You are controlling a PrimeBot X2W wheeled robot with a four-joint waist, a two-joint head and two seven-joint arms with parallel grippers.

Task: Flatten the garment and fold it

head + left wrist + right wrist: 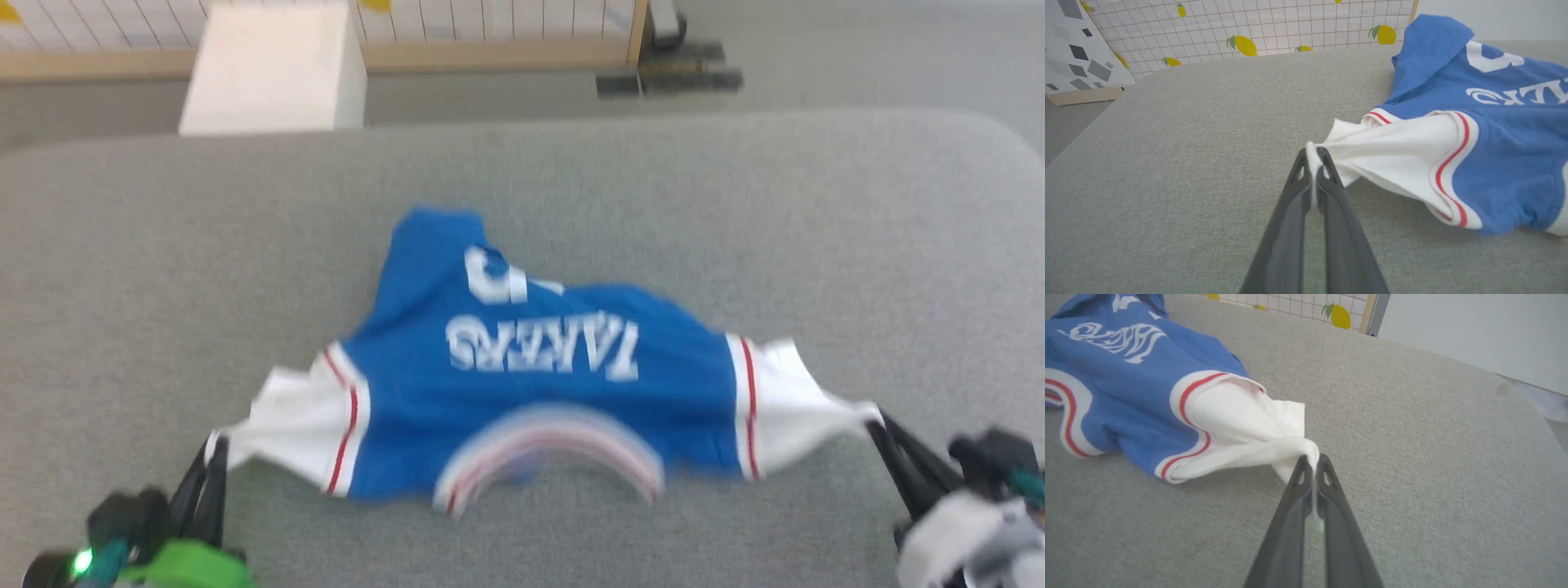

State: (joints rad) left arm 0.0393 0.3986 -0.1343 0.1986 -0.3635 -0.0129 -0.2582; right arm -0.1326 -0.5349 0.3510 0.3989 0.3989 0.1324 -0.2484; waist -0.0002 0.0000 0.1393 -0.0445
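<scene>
The garment point(539, 367), a royal-blue jersey with white lettering and white red-striped sleeves, lies on the grey cushioned surface point(735, 212) with its collar toward me and its far hem bunched up. My left gripper point(214, 447) is shut on the tip of the white sleeve point(1388, 151) at the lower left. In the left wrist view the left gripper point(1312, 157) pinches that cloth between its fingers. My right gripper point(878, 420) is shut on the other white sleeve point(1241, 428) at the lower right, and in the right wrist view the right gripper point(1312, 461) clamps its tip. Both sleeves are pulled taut outward.
A white box point(273, 69) stands beyond the surface's far edge at the left. Behind it runs a wood-framed panel point(506, 33) with a grid and lemon print. A dark base point(669, 77) sits on the floor at the far right. Bare grey fabric surrounds the jersey.
</scene>
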